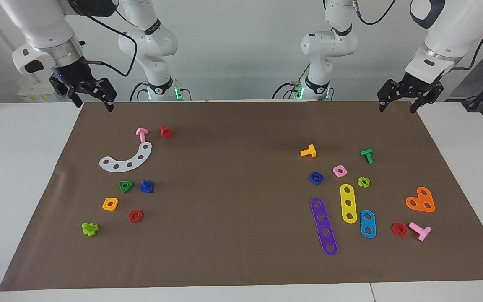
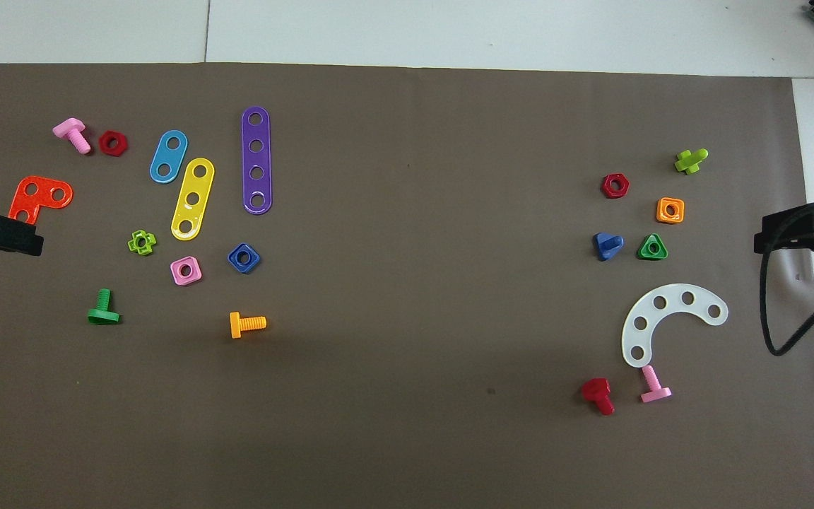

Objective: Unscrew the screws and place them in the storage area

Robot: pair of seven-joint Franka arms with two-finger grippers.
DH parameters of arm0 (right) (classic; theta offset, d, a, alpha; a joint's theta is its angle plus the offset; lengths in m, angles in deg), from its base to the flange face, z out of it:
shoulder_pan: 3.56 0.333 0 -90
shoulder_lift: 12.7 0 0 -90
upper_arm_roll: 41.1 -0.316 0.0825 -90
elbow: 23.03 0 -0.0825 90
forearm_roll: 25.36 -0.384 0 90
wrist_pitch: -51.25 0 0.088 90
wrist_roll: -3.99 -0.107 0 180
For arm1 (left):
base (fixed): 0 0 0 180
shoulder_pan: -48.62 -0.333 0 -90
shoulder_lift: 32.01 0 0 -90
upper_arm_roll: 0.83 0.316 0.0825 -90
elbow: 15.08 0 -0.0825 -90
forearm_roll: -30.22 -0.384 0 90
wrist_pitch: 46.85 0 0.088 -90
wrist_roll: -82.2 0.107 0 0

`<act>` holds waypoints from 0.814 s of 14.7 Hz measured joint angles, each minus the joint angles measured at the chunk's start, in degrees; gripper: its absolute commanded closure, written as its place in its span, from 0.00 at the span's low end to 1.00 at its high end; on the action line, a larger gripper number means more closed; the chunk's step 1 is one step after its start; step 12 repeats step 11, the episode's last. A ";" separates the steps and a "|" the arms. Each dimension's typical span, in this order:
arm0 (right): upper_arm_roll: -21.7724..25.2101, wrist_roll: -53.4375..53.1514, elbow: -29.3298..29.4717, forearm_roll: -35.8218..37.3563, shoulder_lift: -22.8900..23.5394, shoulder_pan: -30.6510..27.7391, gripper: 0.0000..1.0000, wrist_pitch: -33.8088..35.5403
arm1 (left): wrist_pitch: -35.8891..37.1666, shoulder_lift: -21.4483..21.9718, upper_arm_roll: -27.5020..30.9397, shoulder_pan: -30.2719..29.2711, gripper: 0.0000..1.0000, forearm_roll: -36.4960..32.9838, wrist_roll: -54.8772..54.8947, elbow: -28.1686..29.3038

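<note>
Looking from the robots' edge outward, you have the right gripper [image 1: 93, 97] raised over the mat's edge at the right arm's end of the table, its fingers spread and holding nothing. The left gripper [image 1: 409, 100] hangs over the matching edge at the left arm's end, also spread and empty — that arm waits.

Farther out from the right gripper lie a pink bolt [image 1: 141, 134] and a red bolt [image 1: 166, 131], then the white strip [image 1: 127, 160]. Farther again is the blue bolt [image 1: 146, 186], just beside the green triangle nut [image 1: 126, 186] and apart from it. So the bolt already lies in the storage area [image 1: 111, 184], with the orange nut [image 1: 110, 204] and red hex nut [image 1: 135, 215] a little farther from the robots still.

The relation that matters — the bolt lies outward from the right gripper and slightly toward the table's middle, and the right arm is plainly the nearer one; the left would have to cross the whole mat.

The bolt looks dark blue and stubby, resting on its flat head, shaft tipped up and leaning toward the triangle nut in the overhead view [image 2: 606, 244]. No nut sits on it, so I judge the unscrewing and placing done for this one. Should you regrasp, you would come down over that short shaft.
</note>
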 measured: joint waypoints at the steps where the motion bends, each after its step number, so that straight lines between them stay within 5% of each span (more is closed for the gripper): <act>1: -0.05 0.61 0.00 0.16 0.02 0.03 0.00 0.00 | 0.00 0.00 0.00 0.00 0.00 0.00 0.00 0.00; 12: -0.33 2.38 -0.01 0.73 0.03 0.23 0.00 0.30 | 0.00 0.00 0.00 0.00 0.00 0.00 0.00 0.00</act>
